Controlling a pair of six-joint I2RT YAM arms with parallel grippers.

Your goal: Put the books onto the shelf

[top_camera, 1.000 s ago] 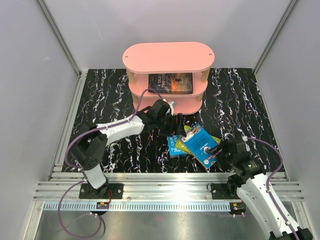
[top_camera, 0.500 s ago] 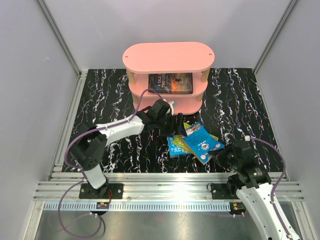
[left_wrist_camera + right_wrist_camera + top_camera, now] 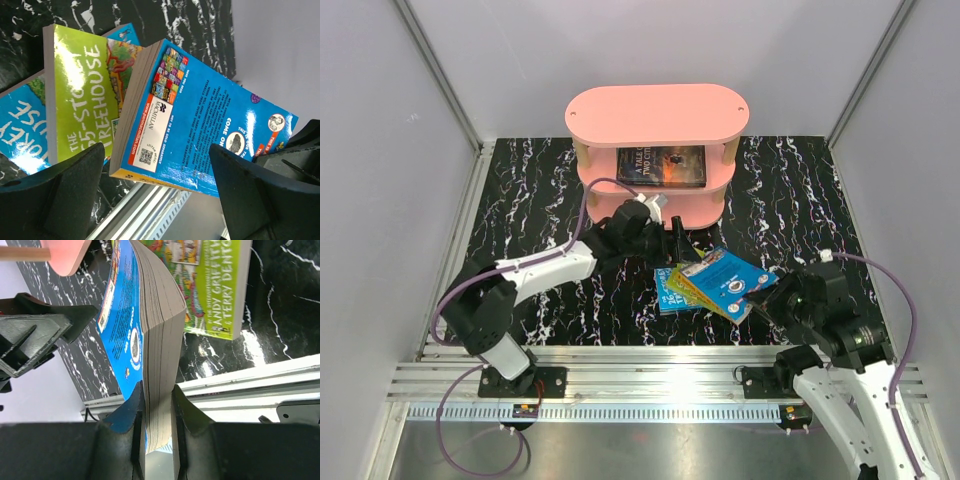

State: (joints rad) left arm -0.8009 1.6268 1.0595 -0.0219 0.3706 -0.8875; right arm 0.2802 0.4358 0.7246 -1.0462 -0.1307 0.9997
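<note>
Black table [image 3: 520,180] carries the pink shelf [image 3: 657,112] at its far edge, with a dark book [image 3: 661,165] already on it. Near the front edge, the right gripper [image 3: 765,298] pinches a blue book [image 3: 725,275] by its near end, lifting it off the green book [image 3: 85,95]. Its far end points at the left gripper [image 3: 675,238], wide open, maybe to take it.

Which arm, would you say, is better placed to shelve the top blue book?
Right: the right hand is shut on the blue book at its edge; the left hand is open, holding nothing.
</note>
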